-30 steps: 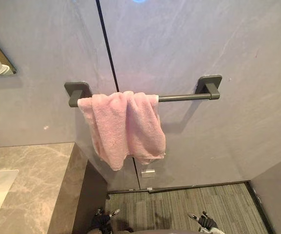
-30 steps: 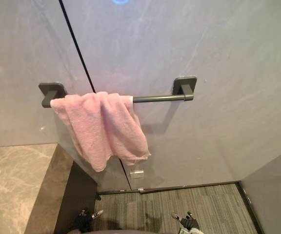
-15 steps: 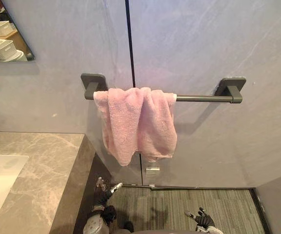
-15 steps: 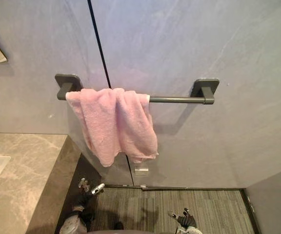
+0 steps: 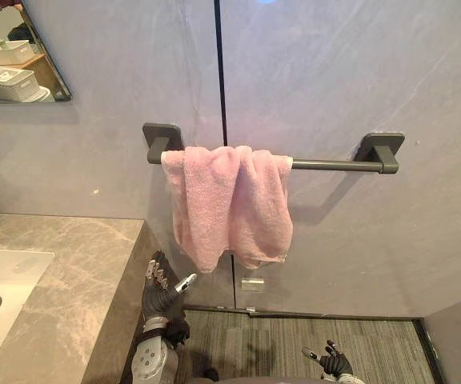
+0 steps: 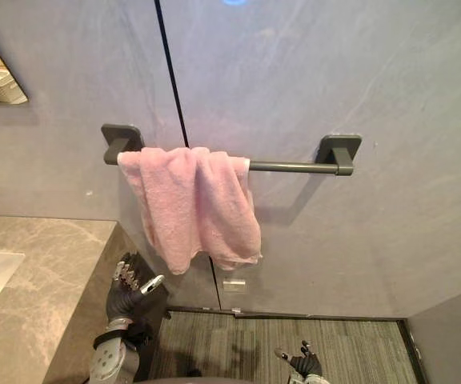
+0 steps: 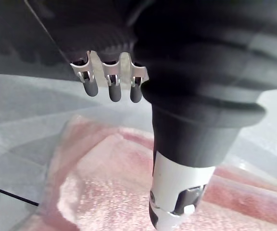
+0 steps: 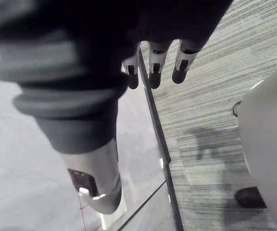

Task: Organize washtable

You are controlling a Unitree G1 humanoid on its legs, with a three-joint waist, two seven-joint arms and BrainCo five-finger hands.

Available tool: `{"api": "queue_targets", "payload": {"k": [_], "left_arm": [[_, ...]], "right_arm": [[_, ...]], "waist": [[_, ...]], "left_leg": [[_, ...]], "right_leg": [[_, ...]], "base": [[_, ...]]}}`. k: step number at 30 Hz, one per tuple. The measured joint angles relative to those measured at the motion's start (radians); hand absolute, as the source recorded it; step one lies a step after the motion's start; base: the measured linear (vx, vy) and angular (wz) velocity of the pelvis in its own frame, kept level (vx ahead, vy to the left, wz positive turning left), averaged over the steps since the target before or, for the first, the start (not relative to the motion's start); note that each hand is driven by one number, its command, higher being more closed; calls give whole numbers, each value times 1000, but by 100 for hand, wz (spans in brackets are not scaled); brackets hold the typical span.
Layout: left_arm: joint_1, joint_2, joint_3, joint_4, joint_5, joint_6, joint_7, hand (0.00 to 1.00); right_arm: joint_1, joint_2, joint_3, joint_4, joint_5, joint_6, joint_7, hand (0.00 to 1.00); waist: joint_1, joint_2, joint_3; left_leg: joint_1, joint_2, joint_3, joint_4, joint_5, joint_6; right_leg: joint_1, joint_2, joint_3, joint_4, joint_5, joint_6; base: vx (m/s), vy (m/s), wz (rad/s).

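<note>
Towel [image 5: 229, 204]: pink, bunched over the 9 o'clock end of the towel bar [image 5: 334, 166], with an uneven hem.
Left hand [image 5: 162, 298]: at 7 o'clock of the towel, beside the countertop [image 5: 70, 280] edge. Its fingers are straight, slightly spread and empty, clear of the cloth.
Right hand [image 5: 330, 362]: low at 5 o'clock, fingers relaxed and apart, holding nothing.
Step, as judged: reaching up to tidy the towel.
Technique: pinch the lowest corner and spread the cloth toward 3 o'clock along the bare bar. Keep it draped so it does not slide off.
</note>
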Motion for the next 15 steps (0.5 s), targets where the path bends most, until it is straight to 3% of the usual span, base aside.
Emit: {"api": "queue_targets", "payload": {"k": [4, 15], "left_arm": [[-2, 0, 1, -46, 33, -1, 17, 0], [-5, 5, 93, -50, 66, -1, 66, 0]], "right_arm": [[10, -1, 0, 0, 0, 0, 0, 0], [13, -13, 22, 1, -2, 0, 4, 0]], "waist": [[20, 1, -8], [20, 12, -37]], "left_leg": [[3, 3, 11, 2, 0, 0], [10, 15, 30, 2, -2, -2]], "right_leg": [[0, 0, 6, 1, 0, 0], [-5, 8, 34, -2, 2, -2]], "base": [[-40, -16, -5], [-25, -11, -5]]}}
